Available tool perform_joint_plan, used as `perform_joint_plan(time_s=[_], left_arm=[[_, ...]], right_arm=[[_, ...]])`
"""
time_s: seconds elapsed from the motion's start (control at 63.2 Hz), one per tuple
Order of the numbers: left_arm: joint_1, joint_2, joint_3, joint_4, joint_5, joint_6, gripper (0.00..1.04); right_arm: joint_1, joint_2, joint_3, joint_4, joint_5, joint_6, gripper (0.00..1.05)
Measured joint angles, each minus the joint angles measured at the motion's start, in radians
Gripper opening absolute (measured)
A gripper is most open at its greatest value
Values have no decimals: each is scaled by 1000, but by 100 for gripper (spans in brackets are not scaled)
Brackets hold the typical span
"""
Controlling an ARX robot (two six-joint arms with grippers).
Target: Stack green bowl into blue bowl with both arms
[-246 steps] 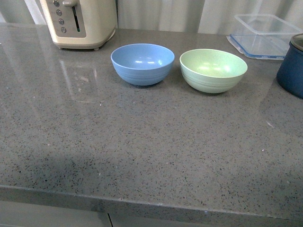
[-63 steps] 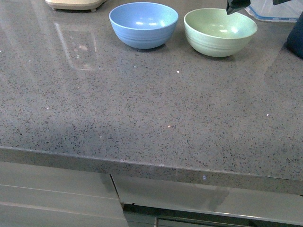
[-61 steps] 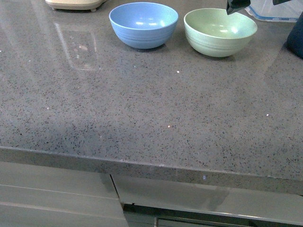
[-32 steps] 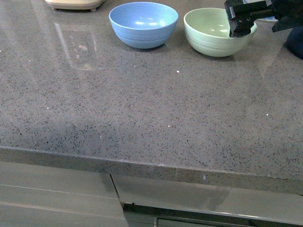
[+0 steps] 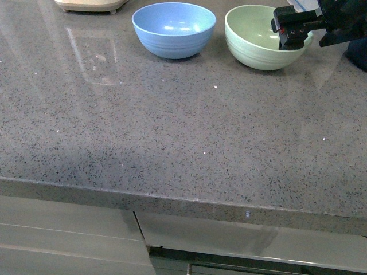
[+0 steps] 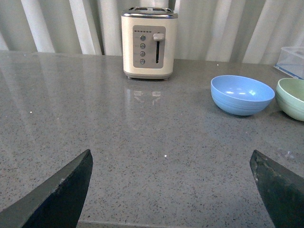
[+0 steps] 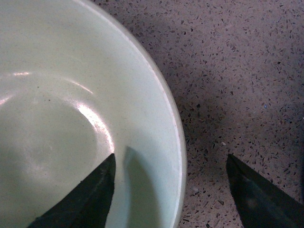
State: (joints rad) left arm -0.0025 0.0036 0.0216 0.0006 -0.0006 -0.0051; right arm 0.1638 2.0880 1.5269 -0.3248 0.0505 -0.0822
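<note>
The green bowl (image 5: 258, 40) stands upright on the counter at the back right, beside the blue bowl (image 5: 174, 28) to its left. My right gripper (image 5: 295, 37) is open and straddles the green bowl's right rim (image 7: 175, 142): one finger (image 7: 90, 194) is inside the bowl, the other (image 7: 256, 194) outside over the counter. My left gripper (image 6: 173, 190) is open over bare counter, well short of the blue bowl (image 6: 242, 94); the green bowl (image 6: 292, 97) shows at that view's edge.
A cream toaster (image 6: 148, 42) stands at the back left. A dark navy pot (image 5: 358, 51) sits right of the green bowl, close to my right arm. The counter's front edge (image 5: 183, 206) runs across the foreground with drawers below.
My right gripper has come down from above the green bowl's far rim and now straddles its right rim. The bowl has shifted slightly. The blue bowl has not moved.
</note>
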Motion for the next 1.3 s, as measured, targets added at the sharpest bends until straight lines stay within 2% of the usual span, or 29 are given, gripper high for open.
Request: perform_joint_plan(time_s=[0.253, 0.443, 0.95, 1.298], left_arm=[[0, 0, 0, 0, 0, 0, 98], [0, 0, 0, 0, 0, 0, 98], [0, 0, 0, 0, 0, 0, 98], [0, 0, 0, 0, 0, 0, 98]], right_arm=[[11, -1, -13, 7, 10, 22, 21], [11, -36, -16, 16, 7, 68, 2], [-9, -79, -48, -6, 24, 78, 2], [-13, -79, 103, -82, 15, 39, 2]])
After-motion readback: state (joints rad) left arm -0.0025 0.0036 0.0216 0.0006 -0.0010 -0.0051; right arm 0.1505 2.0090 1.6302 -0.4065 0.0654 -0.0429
